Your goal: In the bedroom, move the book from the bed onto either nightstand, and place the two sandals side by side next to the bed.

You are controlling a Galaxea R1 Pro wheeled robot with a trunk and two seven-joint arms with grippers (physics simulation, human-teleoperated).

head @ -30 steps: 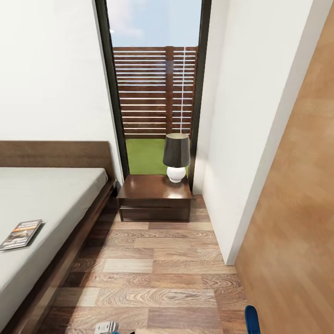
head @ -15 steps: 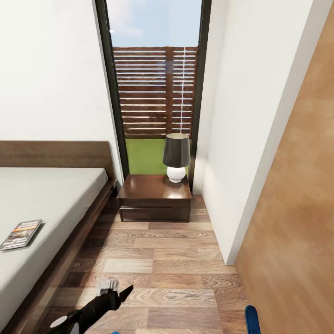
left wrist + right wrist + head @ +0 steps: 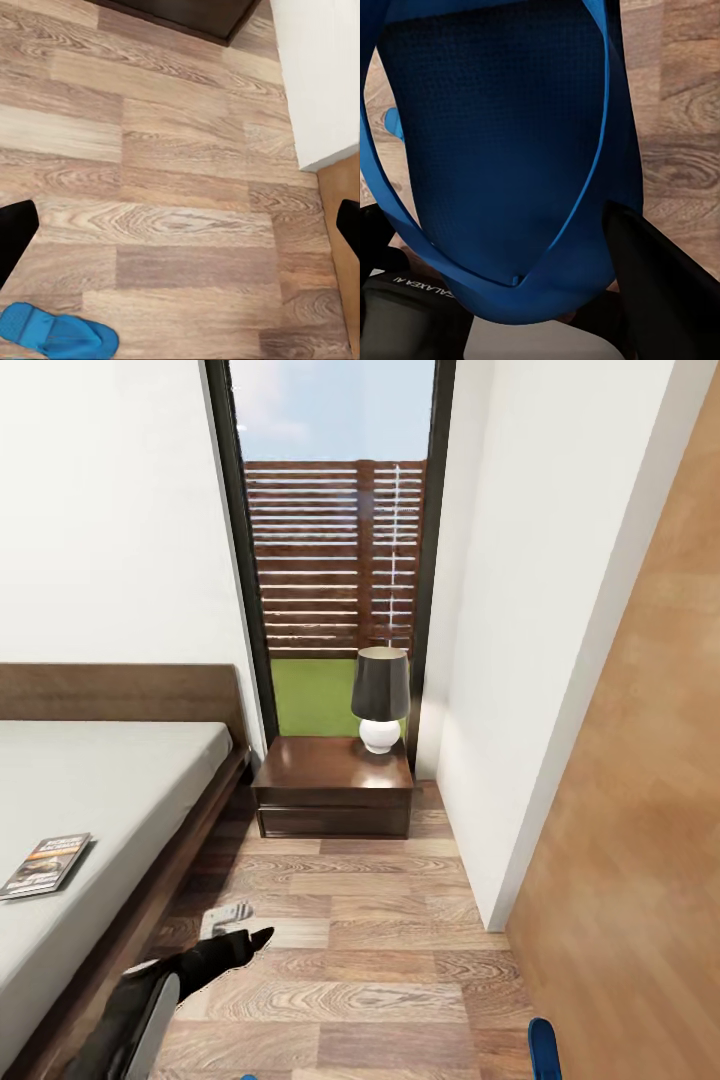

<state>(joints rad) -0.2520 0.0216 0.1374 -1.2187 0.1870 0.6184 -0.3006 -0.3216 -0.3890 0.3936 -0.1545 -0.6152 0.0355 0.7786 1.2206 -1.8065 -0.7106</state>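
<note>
Two sandals to sort, and one of them (image 3: pixel 502 150) is right up against the right hand, with a dark finger (image 3: pixel 660 285) pressed to its edge, so it looks clamped (can't swear to it from that close). The other sandal (image 3: pixel 56 334) lies flat on the wood floor (image 3: pixel 187 187) just below the left hand (image 3: pixel 235 935), whose fingers are spread wide apart with nothing between them. That hand hangs low beside the bed (image 3: pixel 100 780), where the book (image 3: pixel 45 863) is waiting, off to the hand's left and well apart from it. The nightstand (image 3: pixel 335 785) sits ahead of it. Risk as I see it: swinging left for the book could clip the bed frame, or the held sandal slips if the grip is shallow.
</note>
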